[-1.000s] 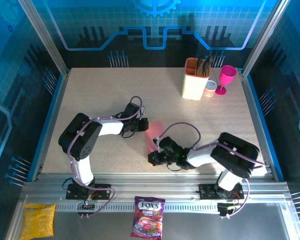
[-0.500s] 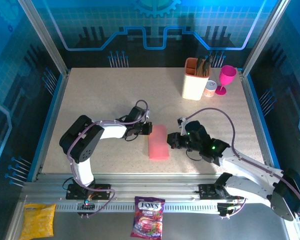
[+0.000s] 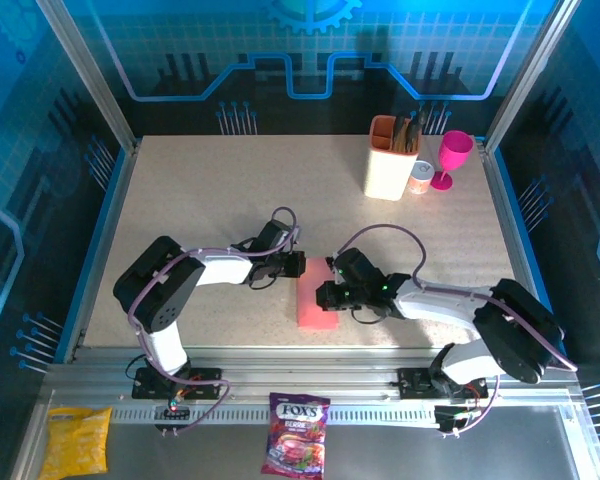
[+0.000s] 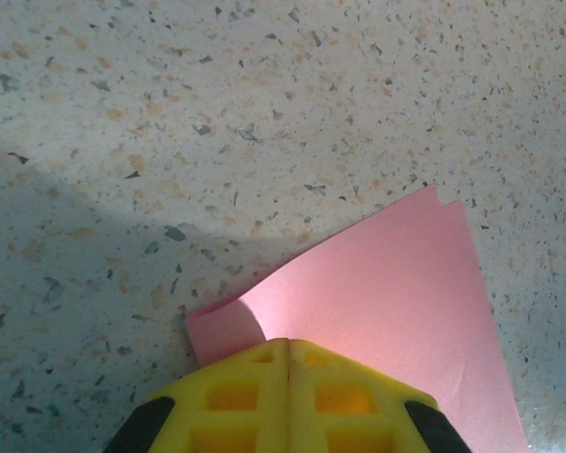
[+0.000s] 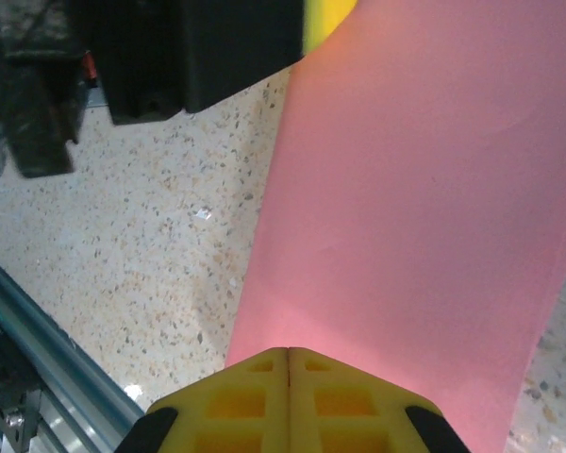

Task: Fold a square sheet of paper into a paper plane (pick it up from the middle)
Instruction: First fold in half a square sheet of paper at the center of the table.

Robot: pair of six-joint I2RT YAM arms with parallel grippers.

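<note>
Mid-fold: pink paper (image 3: 317, 303) lies flat on the worktop (image 3: 180, 200), centre-near, with left fingers (image 4: 236, 392) closed at its far corner and right fingers (image 5: 250, 396) closed at its right edge; next probably means pressing the crease without sliding it.

Pink paper plane (image 3: 314, 308) — left pincer (image 3: 298, 265), right pincer (image 3: 325, 297) at its edges.

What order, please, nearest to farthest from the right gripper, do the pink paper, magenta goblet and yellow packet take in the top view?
1. pink paper, at the right gripper.
2. magenta goblet, far right.
3. yellow packet, near left.
</note>
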